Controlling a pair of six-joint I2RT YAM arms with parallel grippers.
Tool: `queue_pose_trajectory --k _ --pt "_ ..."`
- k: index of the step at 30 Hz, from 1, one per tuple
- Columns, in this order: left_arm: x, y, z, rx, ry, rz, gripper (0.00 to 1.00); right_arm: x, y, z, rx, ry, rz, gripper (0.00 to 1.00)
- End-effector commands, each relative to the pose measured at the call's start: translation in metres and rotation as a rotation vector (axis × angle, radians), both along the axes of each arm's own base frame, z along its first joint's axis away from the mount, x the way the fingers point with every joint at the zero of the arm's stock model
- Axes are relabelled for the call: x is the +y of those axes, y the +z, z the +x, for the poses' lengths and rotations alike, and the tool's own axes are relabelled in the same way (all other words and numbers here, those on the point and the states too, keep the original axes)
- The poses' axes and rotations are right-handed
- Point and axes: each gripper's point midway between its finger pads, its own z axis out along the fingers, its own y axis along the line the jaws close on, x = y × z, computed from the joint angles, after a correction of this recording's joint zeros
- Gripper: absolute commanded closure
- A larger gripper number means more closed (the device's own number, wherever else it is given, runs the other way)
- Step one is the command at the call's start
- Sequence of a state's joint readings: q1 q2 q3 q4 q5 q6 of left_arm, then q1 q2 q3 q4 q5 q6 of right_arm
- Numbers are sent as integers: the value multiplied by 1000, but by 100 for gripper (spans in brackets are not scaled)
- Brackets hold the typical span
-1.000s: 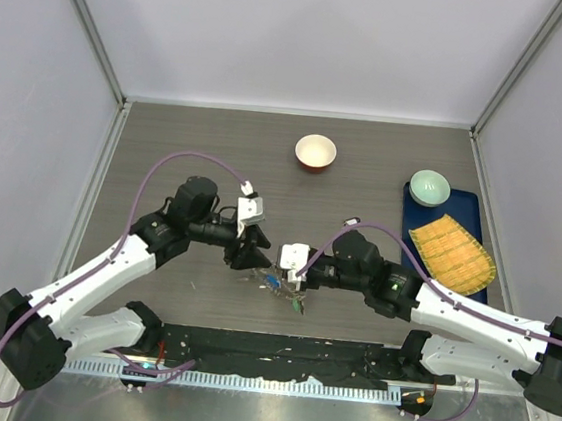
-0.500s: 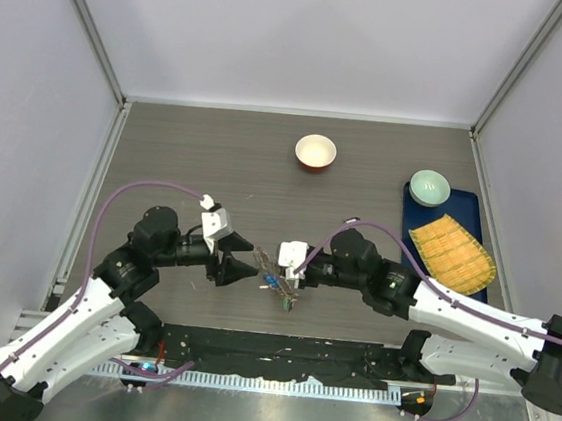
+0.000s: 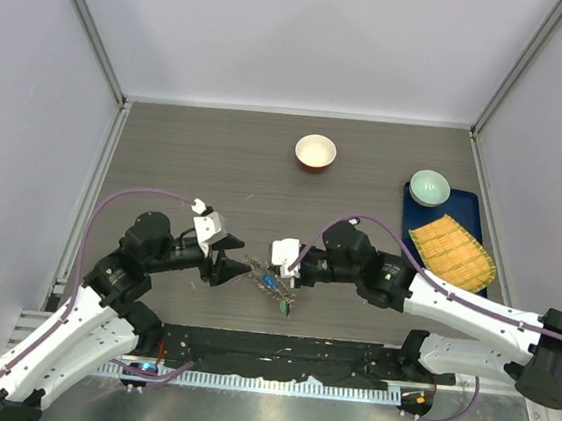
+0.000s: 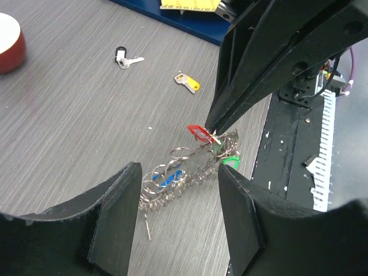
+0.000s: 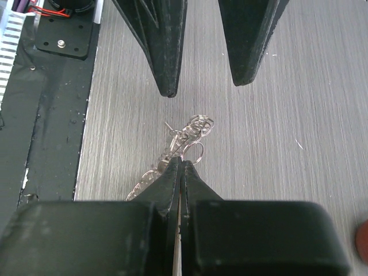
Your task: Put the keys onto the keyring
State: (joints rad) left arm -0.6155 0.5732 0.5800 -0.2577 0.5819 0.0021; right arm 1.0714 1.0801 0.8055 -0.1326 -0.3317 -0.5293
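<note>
Keyring (image 3: 268, 279) hangs above the centre of the surface (image 3: 197, 151), close to the near edge, between the two pincers. Right pincer (image 3: 281, 274) is pressed together, pinching the keyring at its right end, tips right beside the red key (image 4: 196, 131). Right wrist view agrees: fingers closed flat, ring wire coming out at the tips.

Left pincer (image 3: 234, 267) is spread wide, nothing in it, aimed at the keyring's left end and not touching it. In the left wrist view the ring bunch lies beyond the gap between its fingers (image 4: 118, 201).

Keyring is tilted — pinched end raised, other end low. It hangs clear of the surface there.

On the ring bunch:
- red key at the pinched end
- green key (image 4: 231, 161) just below it
- blue key (image 4: 167, 178) in the middle among the small silvery loops

Whether each is threaded or only tangled, cannot tell.

Two keys are loose on the surface, well apart from the ring and farther out — black key (image 4: 121, 56) and yellow key (image 4: 188, 83), near each other, both lying flat.

Red-and-cream bowl (image 3: 315, 153) is far centre. Blue tray (image 3: 409, 209) is at the right, with a pale green bowl (image 3: 429, 187) at its far end. A yellow mat (image 3: 451, 252) covers the rest, hanging a bit over the tray's right edge.
</note>
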Motion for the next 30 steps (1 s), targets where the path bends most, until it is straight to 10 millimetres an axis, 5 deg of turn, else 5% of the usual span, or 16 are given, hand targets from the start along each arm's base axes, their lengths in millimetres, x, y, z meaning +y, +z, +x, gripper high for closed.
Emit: queue_pose_trajectory --k 1,19,30 --pt "2 16 3 -85 -14 22 43 13 41 -6 -38 83 71 99" --pt "-22 3 13 -120 -212 130 50 11 50 2 -14 122 73 99" --pt "-42 -26 9 130 -318 136 51 3 46 17 -14 -1 115 99"
